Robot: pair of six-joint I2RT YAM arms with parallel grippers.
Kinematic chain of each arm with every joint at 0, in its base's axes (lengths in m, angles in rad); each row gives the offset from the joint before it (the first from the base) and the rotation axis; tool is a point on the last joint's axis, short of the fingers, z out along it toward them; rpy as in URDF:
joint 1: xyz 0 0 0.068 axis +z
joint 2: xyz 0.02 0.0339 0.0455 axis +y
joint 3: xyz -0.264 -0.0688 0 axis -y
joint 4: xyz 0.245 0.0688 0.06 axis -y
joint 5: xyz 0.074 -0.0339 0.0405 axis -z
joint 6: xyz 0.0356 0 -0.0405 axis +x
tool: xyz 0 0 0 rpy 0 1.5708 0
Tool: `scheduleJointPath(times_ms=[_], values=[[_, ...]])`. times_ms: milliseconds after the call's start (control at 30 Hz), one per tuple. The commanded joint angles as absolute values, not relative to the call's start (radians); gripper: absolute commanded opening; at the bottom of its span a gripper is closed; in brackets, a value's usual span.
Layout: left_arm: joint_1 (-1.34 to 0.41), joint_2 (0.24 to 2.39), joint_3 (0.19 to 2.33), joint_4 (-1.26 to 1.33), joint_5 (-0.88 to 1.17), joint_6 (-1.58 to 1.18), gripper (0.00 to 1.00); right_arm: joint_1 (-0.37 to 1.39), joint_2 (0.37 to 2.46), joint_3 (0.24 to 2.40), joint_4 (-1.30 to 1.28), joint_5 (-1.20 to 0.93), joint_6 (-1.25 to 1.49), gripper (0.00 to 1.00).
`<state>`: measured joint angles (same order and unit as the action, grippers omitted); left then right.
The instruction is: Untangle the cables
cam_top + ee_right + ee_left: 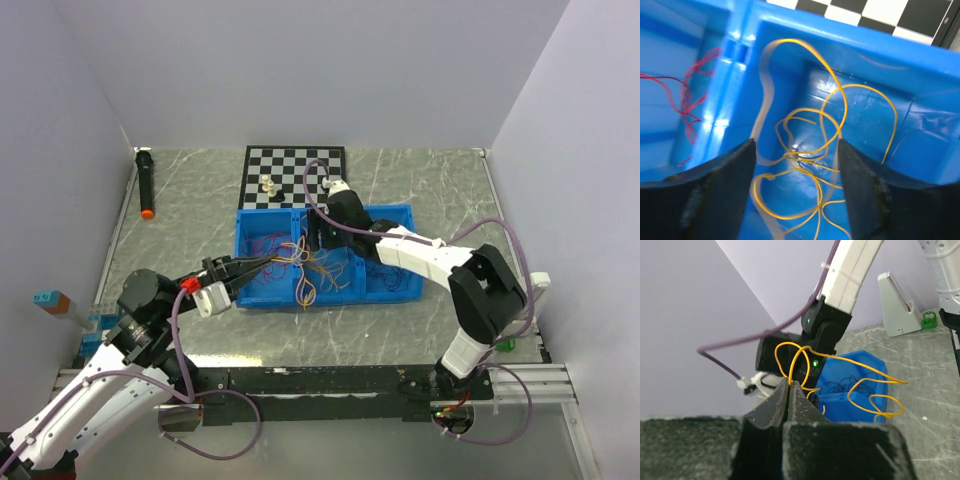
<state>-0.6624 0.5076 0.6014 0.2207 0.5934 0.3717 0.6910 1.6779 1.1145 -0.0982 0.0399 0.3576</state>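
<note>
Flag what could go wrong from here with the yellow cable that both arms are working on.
1. The left gripper has its jaws shut on a yellow cable whose loops hang knotted above the blue bin; pulling may well tighten the knot.
2. The right gripper hangs open over several crossing loops, so closing could pinch more than one strand.
3. The red cables lie just across the divider; a dragged loop might snag them.

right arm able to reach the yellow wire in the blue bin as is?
Probably yes: the right gripper hangs open just above the yellow wire in the blue bin, with nothing between them.
</note>
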Motion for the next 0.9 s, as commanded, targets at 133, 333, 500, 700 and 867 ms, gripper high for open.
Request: scheduleJointPath(times_ms=[133,333,500,700,867], values=[[-0.66,0.59,0.577,0.293,0.563,0.379,0.01,0.643,1.379,1.125,-0.071,-0.051,0.364,0.81],[-0.658,0.806,0.621,0.288,0.488,0.345,0.01,0.603,1.116,1.095,-0.182,0.067,0.334,0.92],[-0.658,0.955,0.568,0.425,0.502,0.46,0.01,0.583,0.913,0.971,-0.193,0.127,0.37,0.93],[-0.658,1.107,0.566,0.566,0.465,0.543,0.01,0.58,0.784,0.875,-0.204,0.134,0.426,0.92],[-0.658,1.241,0.618,0.552,0.381,0.561,0.01,0.578,0.758,0.816,-0.198,0.133,0.451,0.92]])
